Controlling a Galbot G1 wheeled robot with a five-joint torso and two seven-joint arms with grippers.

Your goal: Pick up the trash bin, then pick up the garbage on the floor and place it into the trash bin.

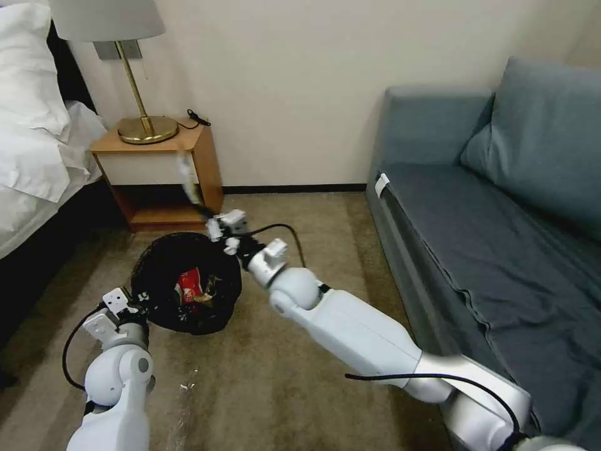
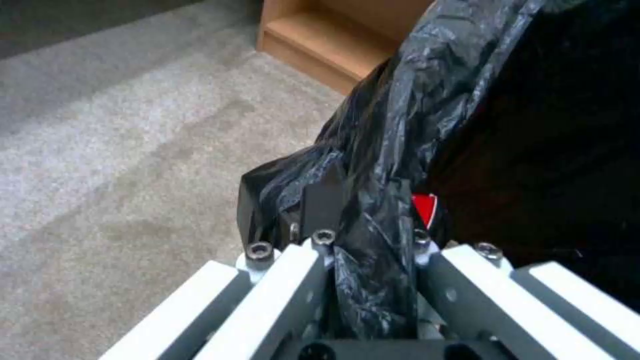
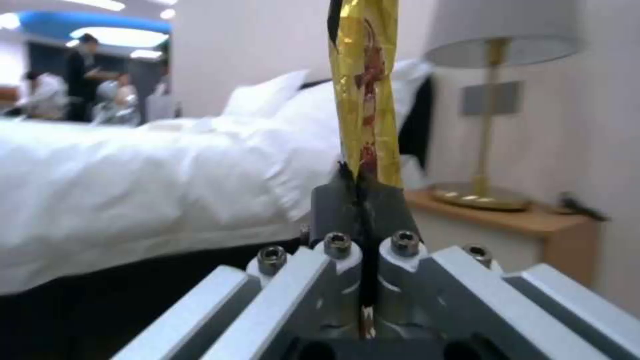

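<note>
Between my right gripper's (image 3: 360, 200) shut fingers (image 3: 333, 207) the gold wrapper (image 3: 367, 95) stands upright, just past the far-right rim of the trash bin (image 1: 188, 285).
My left gripper (image 2: 363, 235), nearer, pinches the black liner (image 2: 400, 125) at the bin's left rim; a red-and-white packet (image 1: 190, 285) lies inside.

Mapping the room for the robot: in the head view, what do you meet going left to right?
Bed → left gripper → trash bin → right gripper holding the gold wrapper → sofa.
</note>
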